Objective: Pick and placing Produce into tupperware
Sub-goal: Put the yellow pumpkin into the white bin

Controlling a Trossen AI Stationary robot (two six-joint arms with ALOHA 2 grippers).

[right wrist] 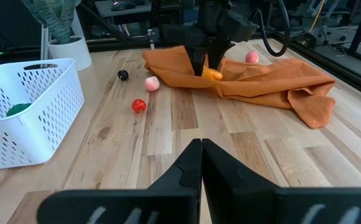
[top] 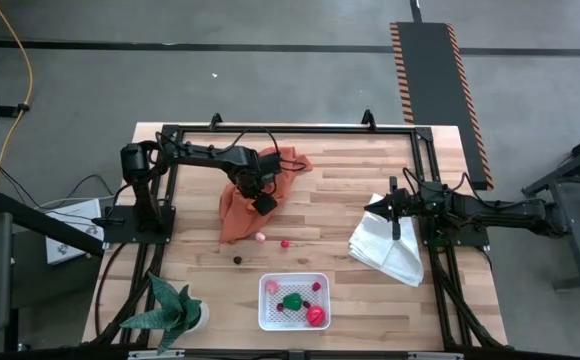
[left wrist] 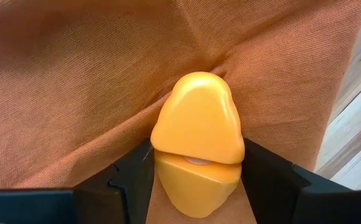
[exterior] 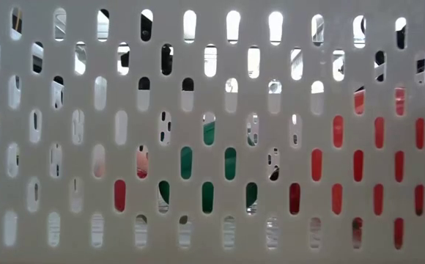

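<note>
My left gripper (top: 265, 200) is over the orange cloth (top: 240, 205) at the table's middle left, shut on a yellow-orange toy piece (left wrist: 196, 134). The white perforated tupperware (top: 293, 301) stands near the table's near edge and holds a green piece (top: 292, 300) and a red piece (top: 316, 317). Loose produce lies on the wood between cloth and container: a pink piece (top: 260, 237), a red one (top: 283, 243) and a dark berry (top: 238, 259). Another pink piece (right wrist: 251, 57) sits beyond the cloth. My right gripper (right wrist: 201, 155) is shut, over the white folded cloth (top: 388, 245) on the right. My left gripper pinches the yellow-orange piece between its two fingers (left wrist: 131, 177), one on each side of its lower half (left wrist: 196, 180). The fingers come from above, pointing down at the cloth. Whether the piece still touches the cloth (right wrist: 213, 75), I cannot tell.
A potted plant (top: 175, 310) stands at the near left corner. The container's slotted wall (exterior: 66, 147) fills the low view, with green and red showing through the holes. Bare wood lies between the cloth and the container.
</note>
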